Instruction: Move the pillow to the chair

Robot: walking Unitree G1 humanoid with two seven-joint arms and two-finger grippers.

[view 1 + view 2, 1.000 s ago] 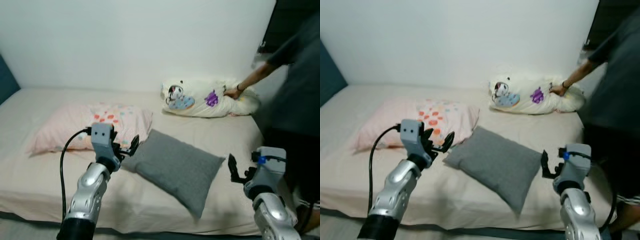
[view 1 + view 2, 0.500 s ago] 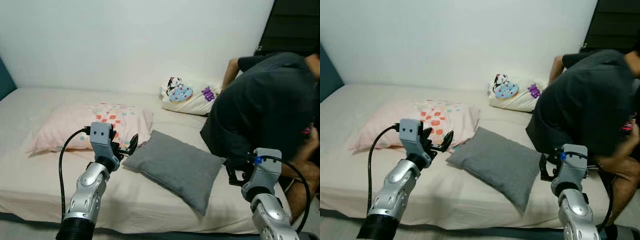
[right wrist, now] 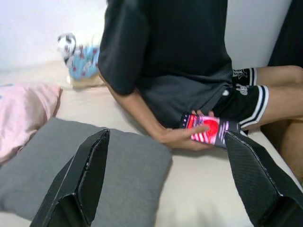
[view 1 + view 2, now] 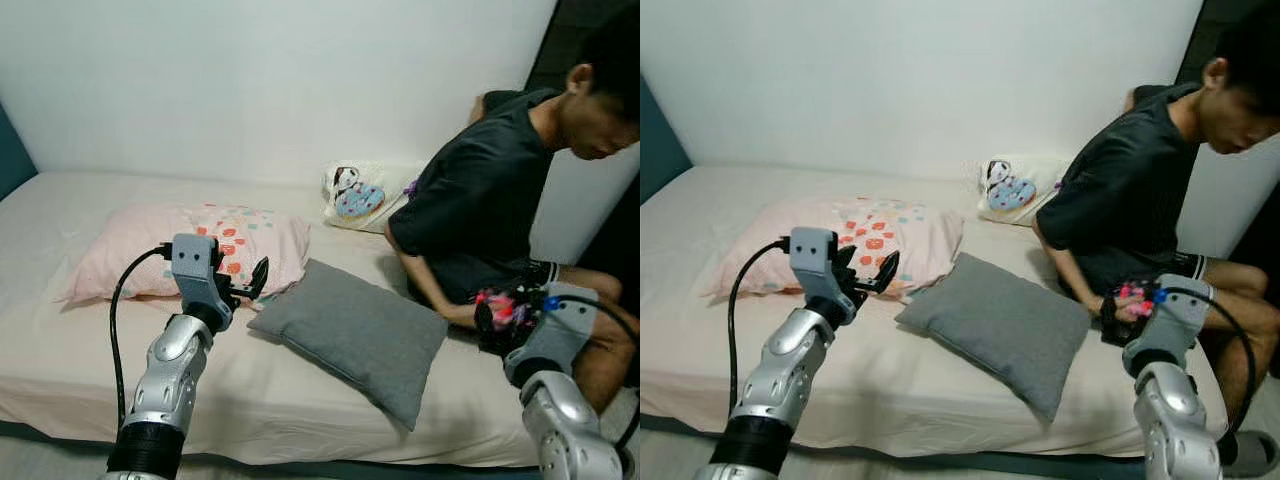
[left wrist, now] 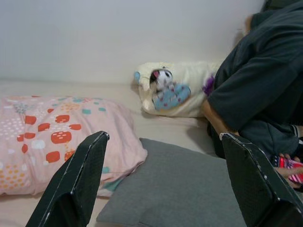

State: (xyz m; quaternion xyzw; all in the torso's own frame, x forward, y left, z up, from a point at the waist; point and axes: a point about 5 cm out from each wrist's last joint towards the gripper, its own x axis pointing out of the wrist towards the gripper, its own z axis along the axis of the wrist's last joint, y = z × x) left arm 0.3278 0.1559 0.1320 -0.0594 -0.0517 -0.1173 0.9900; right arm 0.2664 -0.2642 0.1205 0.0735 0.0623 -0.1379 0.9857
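Pillow, grey (image 4: 350, 335), lies on the bed (image 4: 60, 340) ahead of both spread fingers, between left gripper (image 4: 250, 283) and right gripper (image 3: 165, 177). A person (image 4: 480, 210) has just sat beside it, crowding the right reach.

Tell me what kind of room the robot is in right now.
Most likely a bedroom: a wide bed against a white wall carries a pink patterned pillow, a gray pillow and a cartoon-print pillow, and a person sits on its edge.
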